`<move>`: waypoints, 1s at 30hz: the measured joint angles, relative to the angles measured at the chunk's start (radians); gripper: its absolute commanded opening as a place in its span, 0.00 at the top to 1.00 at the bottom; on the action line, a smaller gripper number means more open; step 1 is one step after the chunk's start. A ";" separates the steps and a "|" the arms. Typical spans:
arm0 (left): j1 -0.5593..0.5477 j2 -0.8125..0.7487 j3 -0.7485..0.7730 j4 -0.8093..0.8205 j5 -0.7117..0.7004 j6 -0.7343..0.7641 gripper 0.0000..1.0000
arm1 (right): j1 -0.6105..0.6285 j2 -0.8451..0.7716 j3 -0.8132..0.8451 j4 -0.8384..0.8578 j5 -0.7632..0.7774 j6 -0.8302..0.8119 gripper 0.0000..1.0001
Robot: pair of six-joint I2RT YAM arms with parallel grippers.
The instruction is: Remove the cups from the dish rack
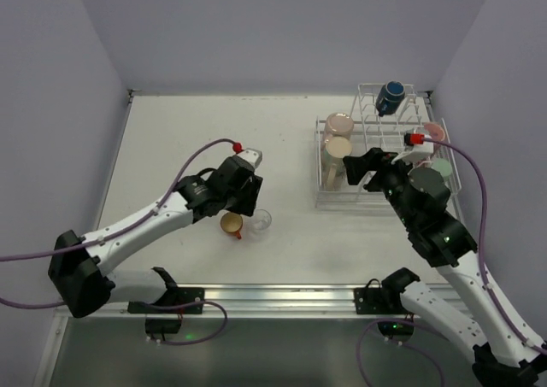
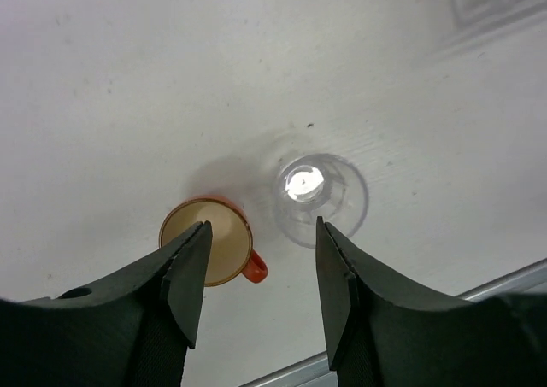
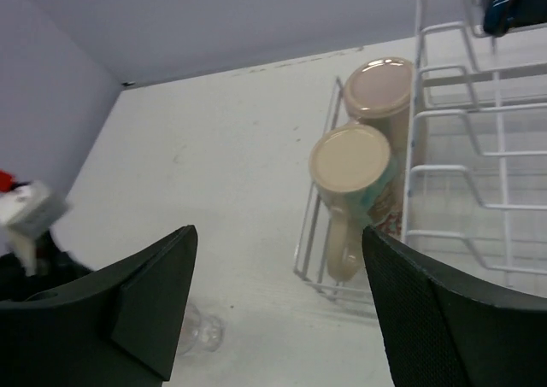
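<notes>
Clear glass (image 2: 320, 197) and orange cup (image 2: 208, 243) below left hand (image 2: 262, 226), parted (empty), right hand (image 3: 279, 231) spread, empty, before 2 beige mugs (image 3: 350, 163)

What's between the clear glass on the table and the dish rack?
Nothing: only bare table lies between the clear glass and the dish rack, as the top view shows.

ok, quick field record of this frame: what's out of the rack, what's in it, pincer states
on table: orange cup, clear glass, side by side
in dish rack: beige mugs x2, dark blue mug, pink cup, green tumbler
left pincer: open, empty, above the orange cup and clear glass
right pincer: open, empty, facing the beige mugs
unloaded: 2 of 7
</notes>
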 measured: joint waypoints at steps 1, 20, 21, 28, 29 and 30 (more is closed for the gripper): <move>0.000 -0.029 0.017 0.006 0.001 0.008 0.40 | -0.007 0.027 0.026 -0.006 0.033 -0.016 0.24; 0.000 -0.618 -0.227 0.336 -0.037 0.222 0.21 | -0.351 0.726 0.588 -0.048 0.223 -0.162 0.13; 0.000 -0.619 -0.241 0.340 -0.037 0.225 0.21 | -0.356 0.756 0.615 -0.050 0.228 -0.167 0.13; 0.000 -0.625 -0.259 0.367 -0.008 0.229 0.21 | -0.372 0.918 0.753 -0.072 0.245 -0.201 0.12; 0.000 -0.626 -0.259 0.372 -0.005 0.229 0.21 | -0.374 0.938 0.769 -0.072 0.249 -0.208 0.11; 0.000 -0.626 -0.259 0.376 -0.003 0.229 0.20 | -0.375 0.956 0.781 -0.073 0.253 -0.214 0.11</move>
